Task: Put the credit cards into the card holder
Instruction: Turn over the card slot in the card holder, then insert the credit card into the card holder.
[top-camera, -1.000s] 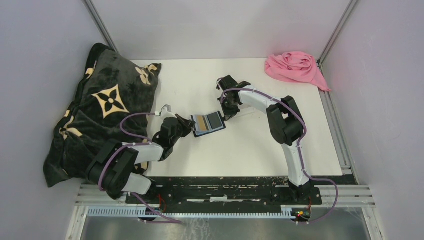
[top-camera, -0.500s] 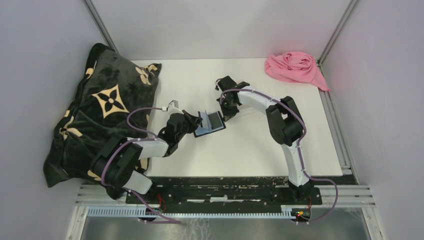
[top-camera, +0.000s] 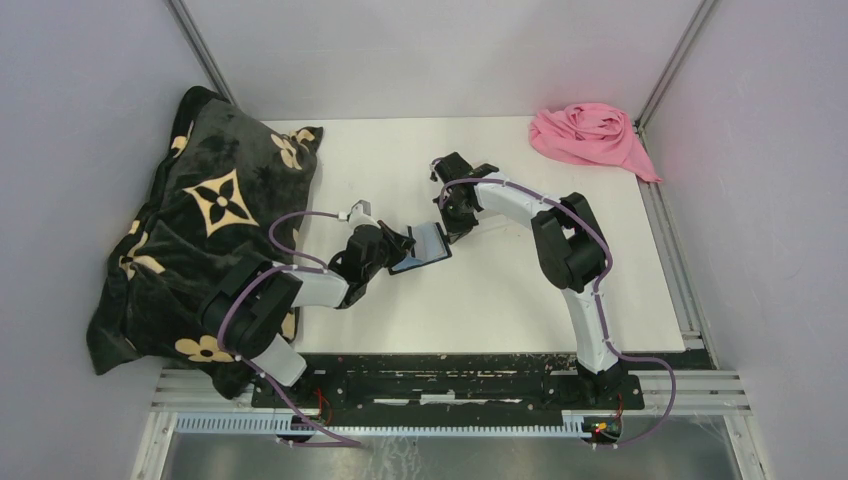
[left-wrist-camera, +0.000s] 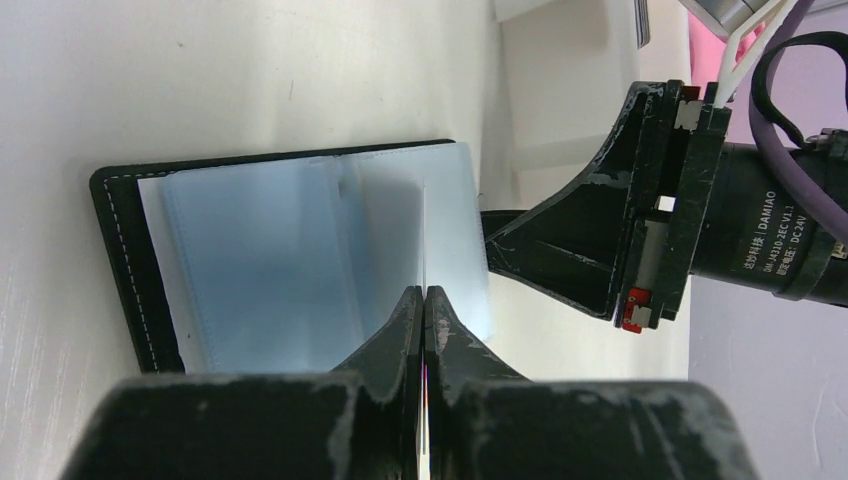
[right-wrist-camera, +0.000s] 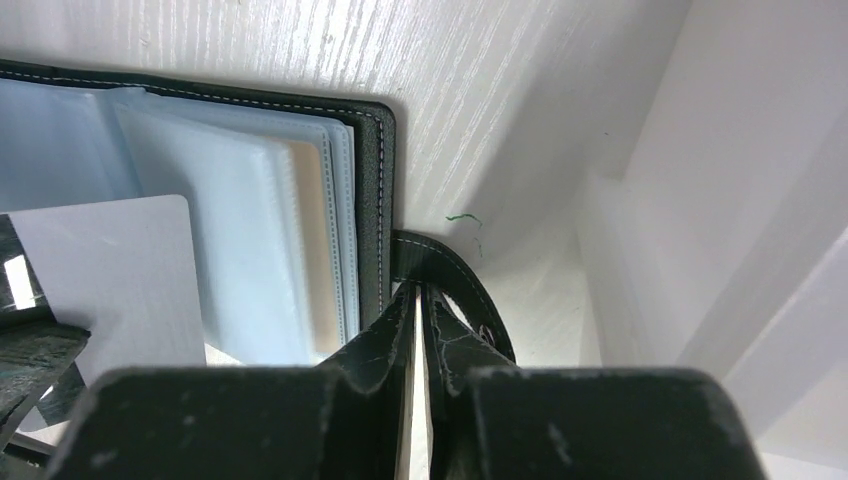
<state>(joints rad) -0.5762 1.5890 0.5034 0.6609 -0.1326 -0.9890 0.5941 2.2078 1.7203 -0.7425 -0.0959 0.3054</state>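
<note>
The card holder (top-camera: 434, 246) lies open at mid-table, black with blue-grey lining (left-wrist-camera: 270, 250). My left gripper (top-camera: 398, 246) is shut on a pale grey credit card (right-wrist-camera: 110, 270) and holds it on edge over the lining. In the left wrist view the card (left-wrist-camera: 424, 225) shows only as a thin line rising from the left gripper (left-wrist-camera: 424, 292). My right gripper (top-camera: 452, 222) is shut, and its tips (right-wrist-camera: 418, 290) rest at the holder's black strap (right-wrist-camera: 470, 290) by the right edge (right-wrist-camera: 372, 200). A tan card shows in the holder's sleeve.
A black plush pillow with tan flowers (top-camera: 200, 220) fills the left side. A pink cloth (top-camera: 590, 135) lies at the back right corner. A pale stepped tray-like edge (right-wrist-camera: 640, 250) sits just beyond the strap. Grey walls enclose the table.
My left gripper has moved right, over the holder, and the card in it has turned from flat to on edge. The right gripper has stayed at the strap.
</note>
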